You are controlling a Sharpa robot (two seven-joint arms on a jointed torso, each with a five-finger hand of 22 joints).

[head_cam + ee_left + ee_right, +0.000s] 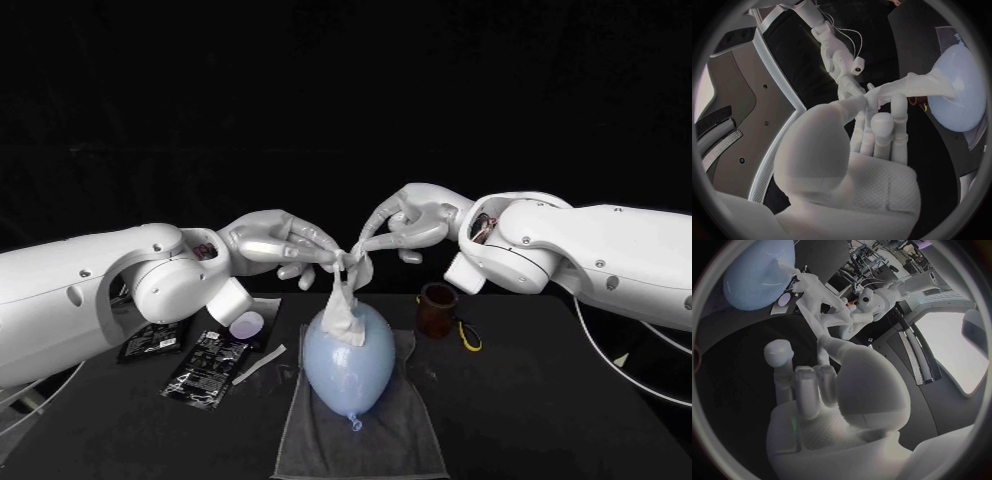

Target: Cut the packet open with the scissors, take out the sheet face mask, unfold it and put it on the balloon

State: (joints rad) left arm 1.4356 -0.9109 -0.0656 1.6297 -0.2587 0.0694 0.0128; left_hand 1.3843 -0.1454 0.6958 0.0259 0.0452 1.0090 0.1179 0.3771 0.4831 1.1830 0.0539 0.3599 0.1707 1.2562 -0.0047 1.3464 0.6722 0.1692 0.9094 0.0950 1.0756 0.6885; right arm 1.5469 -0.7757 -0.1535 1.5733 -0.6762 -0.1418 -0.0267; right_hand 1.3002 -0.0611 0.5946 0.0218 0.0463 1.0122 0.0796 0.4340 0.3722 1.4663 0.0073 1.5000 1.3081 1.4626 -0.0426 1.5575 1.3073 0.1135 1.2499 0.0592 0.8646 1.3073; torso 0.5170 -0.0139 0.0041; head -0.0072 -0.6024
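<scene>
A pale blue balloon lies on a grey towel in the head view. The white sheet mask hangs bunched from above, and its lower end drapes on the balloon's far end. My left hand and my right hand meet over the balloon, and both pinch the mask's top between their fingertips. The left wrist view has my left hand, the stretched mask and the balloon. The right wrist view has my right hand, the mask and the balloon.
Two black packets lie left of the towel, with a white cut-off strip beside them. A brown cup stands right of the balloon, and yellow-handled scissors lie next to it.
</scene>
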